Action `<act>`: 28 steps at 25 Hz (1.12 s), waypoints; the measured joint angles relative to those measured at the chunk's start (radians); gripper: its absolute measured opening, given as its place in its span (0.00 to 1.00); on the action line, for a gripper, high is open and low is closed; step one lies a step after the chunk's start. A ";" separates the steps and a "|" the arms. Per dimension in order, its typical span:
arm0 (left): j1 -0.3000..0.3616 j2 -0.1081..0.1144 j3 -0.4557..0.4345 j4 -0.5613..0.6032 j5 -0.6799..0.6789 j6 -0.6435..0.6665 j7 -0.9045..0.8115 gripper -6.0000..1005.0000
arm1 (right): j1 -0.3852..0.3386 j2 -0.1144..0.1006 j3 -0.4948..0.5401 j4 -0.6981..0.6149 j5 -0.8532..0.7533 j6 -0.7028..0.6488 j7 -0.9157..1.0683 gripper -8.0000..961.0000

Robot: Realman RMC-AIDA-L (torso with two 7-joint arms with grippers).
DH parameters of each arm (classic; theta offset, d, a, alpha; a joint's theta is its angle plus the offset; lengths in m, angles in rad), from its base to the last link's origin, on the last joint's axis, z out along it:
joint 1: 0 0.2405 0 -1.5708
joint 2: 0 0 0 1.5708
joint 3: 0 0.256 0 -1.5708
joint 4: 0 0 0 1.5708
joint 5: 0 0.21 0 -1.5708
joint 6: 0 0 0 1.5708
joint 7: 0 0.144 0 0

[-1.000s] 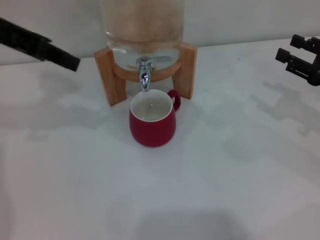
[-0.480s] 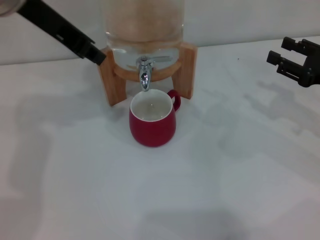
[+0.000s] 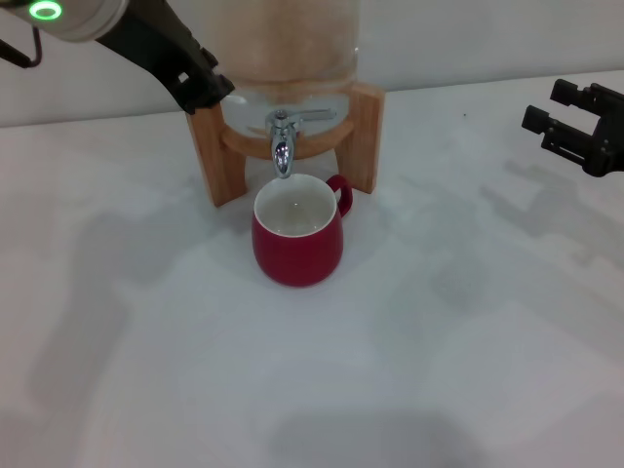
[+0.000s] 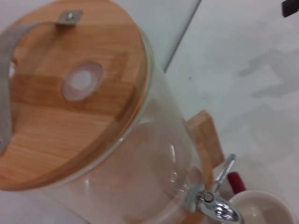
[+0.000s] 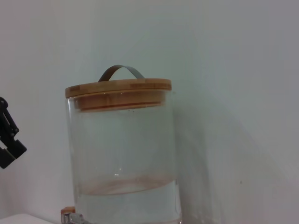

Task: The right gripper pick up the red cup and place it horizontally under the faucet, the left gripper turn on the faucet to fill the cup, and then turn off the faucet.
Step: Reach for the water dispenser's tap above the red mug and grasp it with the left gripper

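one red cup [image 3: 296,242] sits under the faucet [image 3: 283,146]; left gripper [image 3: 200,90], grip state unclear, hovers beside.

The left arm [image 3: 73,15] was a thick white-grey tube carrying a glowing green ring light [image 3: 45,11] and a thin black cable at its side; it ended in the left gripper [image 3: 195,86], a long, matte black, blocky claw. The right gripper [image 3: 575,136] was black too, angular and stepped, built of squared blocks with notched edges
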 joint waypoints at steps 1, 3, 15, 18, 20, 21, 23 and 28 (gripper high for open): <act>0.012 0.000 0.013 0.011 0.004 0.014 0.006 0.25 | 0.000 0.000 0.000 0.000 0.000 0.000 0.000 0.62; 0.031 0.000 0.028 0.023 0.004 0.034 0.021 0.25 | 0.000 0.000 -0.001 0.000 0.000 0.000 0.000 0.62; 0.036 -0.002 0.098 0.005 -0.005 0.103 0.037 0.25 | 0.004 0.000 -0.002 0.000 0.000 -0.011 0.000 0.62; 0.037 -0.003 0.107 -0.019 -0.012 0.130 0.048 0.25 | 0.005 0.000 -0.002 0.000 0.000 -0.017 0.000 0.62; 0.035 -0.004 0.112 -0.043 -0.022 0.146 0.058 0.25 | 0.007 0.000 -0.002 0.000 -0.002 -0.024 0.000 0.62; 0.033 -0.004 0.115 -0.057 -0.028 0.154 0.063 0.25 | 0.008 0.000 -0.002 0.000 -0.003 -0.027 0.000 0.62; 0.029 -0.004 0.120 -0.083 -0.035 0.172 0.073 0.25 | 0.008 0.000 -0.002 0.000 -0.005 -0.033 0.000 0.62; 0.025 -0.005 0.149 -0.119 -0.046 0.221 0.086 0.25 | 0.009 0.001 -0.005 0.000 -0.007 -0.052 -0.001 0.62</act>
